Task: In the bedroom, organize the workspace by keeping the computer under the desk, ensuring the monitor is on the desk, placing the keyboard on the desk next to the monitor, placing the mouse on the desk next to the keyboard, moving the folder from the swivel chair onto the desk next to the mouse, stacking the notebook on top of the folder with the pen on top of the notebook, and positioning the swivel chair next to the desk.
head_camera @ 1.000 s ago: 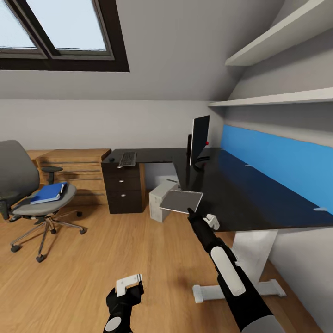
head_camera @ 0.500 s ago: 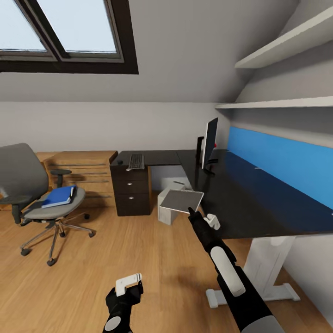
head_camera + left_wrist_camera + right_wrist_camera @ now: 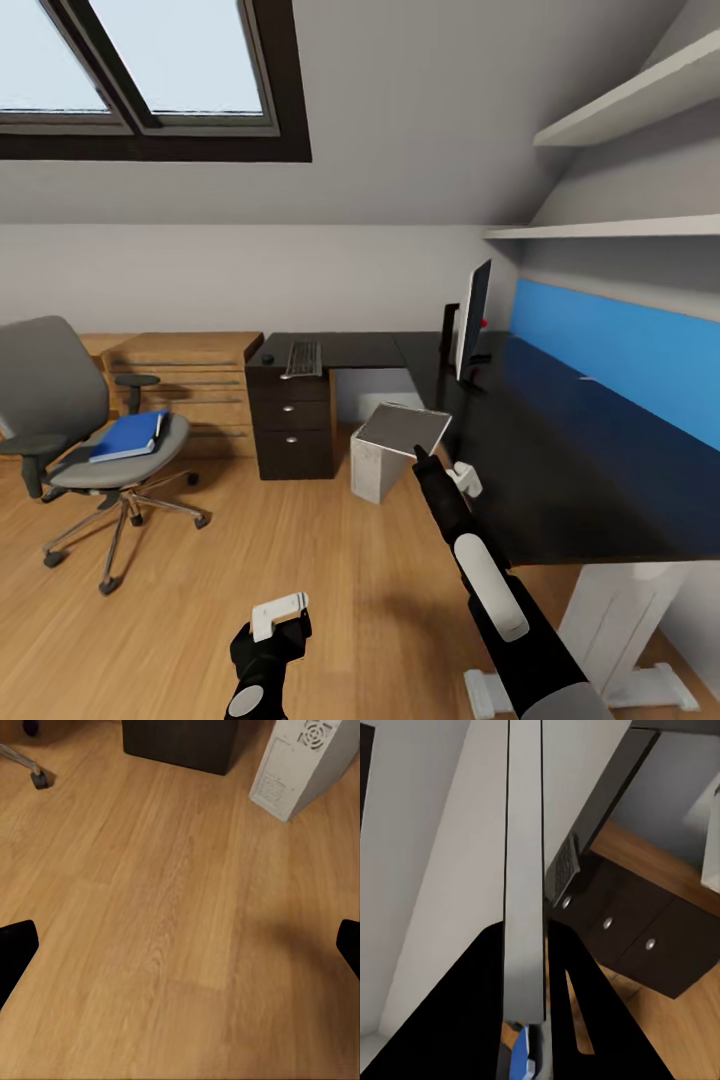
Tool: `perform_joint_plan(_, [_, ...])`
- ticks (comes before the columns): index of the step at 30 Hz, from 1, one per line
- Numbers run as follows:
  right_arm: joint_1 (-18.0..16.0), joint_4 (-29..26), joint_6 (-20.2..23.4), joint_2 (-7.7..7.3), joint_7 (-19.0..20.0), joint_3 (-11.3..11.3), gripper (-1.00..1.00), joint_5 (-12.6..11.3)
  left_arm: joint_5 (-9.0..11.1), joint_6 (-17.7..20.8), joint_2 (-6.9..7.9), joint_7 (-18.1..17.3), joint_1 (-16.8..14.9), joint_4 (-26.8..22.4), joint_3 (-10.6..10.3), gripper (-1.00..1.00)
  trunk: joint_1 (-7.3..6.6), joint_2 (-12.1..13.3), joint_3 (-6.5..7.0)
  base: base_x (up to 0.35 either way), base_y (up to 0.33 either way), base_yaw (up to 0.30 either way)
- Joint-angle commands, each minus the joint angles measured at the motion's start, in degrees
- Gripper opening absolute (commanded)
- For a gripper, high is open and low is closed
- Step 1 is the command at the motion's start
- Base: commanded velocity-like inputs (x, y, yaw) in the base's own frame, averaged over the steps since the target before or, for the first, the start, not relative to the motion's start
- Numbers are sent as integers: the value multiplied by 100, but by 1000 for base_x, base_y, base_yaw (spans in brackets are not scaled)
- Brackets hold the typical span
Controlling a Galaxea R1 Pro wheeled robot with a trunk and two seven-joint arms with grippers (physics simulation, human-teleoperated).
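Observation:
My right gripper is shut on a thin grey notebook, held in the air off the black desk's near corner. In the right wrist view the notebook's edge runs between the black fingers. A blue folder lies on the grey swivel chair's seat at the left. The monitor stands on the desk. Keyboard and mouse rest on the desk's far left section. The white computer tower stands on the floor. My left gripper hangs low and open over the floor.
A dark drawer unit sits under the desk's left end, with a wooden dresser beside it. White desk legs stand at the right. Wall shelves hang above the blue panel. Wood floor lies below the left gripper.
The whole picture has slid rightward, so the camera has moved. My right gripper still holds the notebook, now slightly more tilted. The left gripper has kept its place.

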Motion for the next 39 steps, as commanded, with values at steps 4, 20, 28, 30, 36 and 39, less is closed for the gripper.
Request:
perform_joint_plan(4, [-4,-1,-26,-7,3,6,-100,-69,25,24,5,38,-4,-8,-11,100,3,-3,-3,338,20,13])
perform_joint_plan(20, [-4,-7,0,-46,-14,-4,-100,-77,28,24,6,20,-4,1,-11,100,3,-3,-3,333,145,0])
perform_joint_plan(28, [-4,-8,0,-46,-15,-4,-100,-73,27,24,5,20,-4,1,-11,100,3,-3,-3,317,197,0])
perform_joint_plan(30, [-4,-9,0,-46,-15,-7,-100,-73,26,24,5,22,-4,1,-11,100,3,-3,-3,314,203,0])
perform_joint_plan(36, [-4,-14,0,-46,-15,-12,-100,-61,26,24,5,35,-4,1,-11,100,3,-3,-3,314,204,0])
perform_joint_plan(39, [-4,-17,-4,-46,-15,-12,-100,-59,26,24,5,37,-4,1,-11,100,3,-3,-3,313,202,0])
